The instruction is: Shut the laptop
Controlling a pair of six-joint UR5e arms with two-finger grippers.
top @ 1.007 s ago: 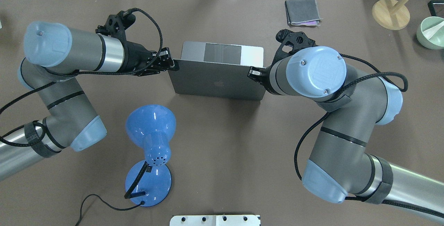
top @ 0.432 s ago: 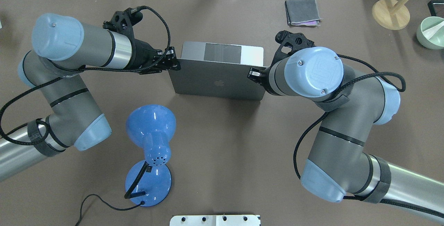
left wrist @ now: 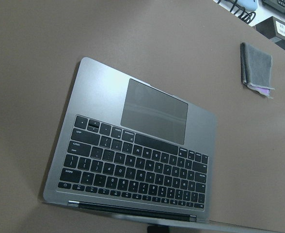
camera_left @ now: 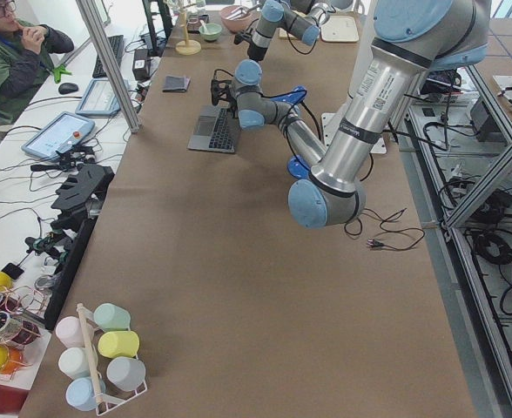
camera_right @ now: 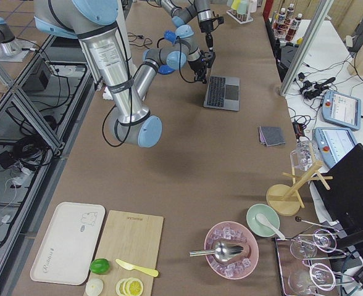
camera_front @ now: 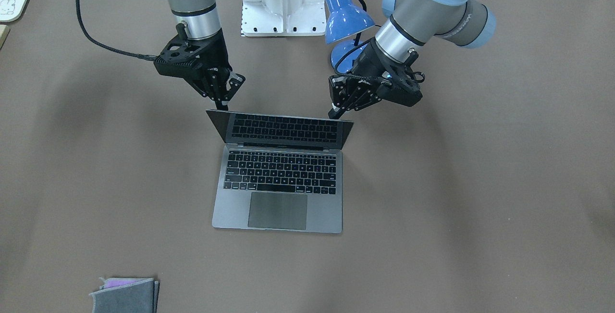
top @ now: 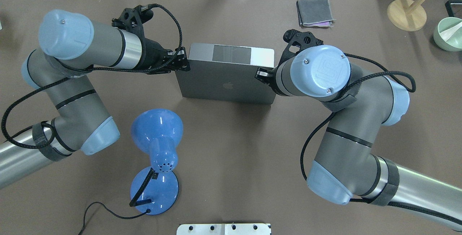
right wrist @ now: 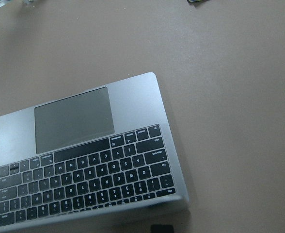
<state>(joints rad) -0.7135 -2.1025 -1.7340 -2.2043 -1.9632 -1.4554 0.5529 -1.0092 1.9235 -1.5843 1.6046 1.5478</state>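
Both were pinched closed, empty: left fingers [camera_front: 334,112] and right fingers [camera_front: 224,104] sat at laptop [camera_front: 281,178] lid's top corners; lamp [camera_front: 346,15] stood behind, cloth [camera_front: 127,294] well apart.

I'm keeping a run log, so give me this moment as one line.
laptop: lid tilted over keyboard, not shut | left fingers: shut, at lid's top corner | right fingers: shut, at opposite top corner

Laptop [top: 225,83] mid-worktop [top: 234,155]; left gripper [top: 185,64], right gripper [top: 259,74] at lid's top corners; lamp [top: 157,144] robot-side of laptop; cloth [top: 314,12] on far side.
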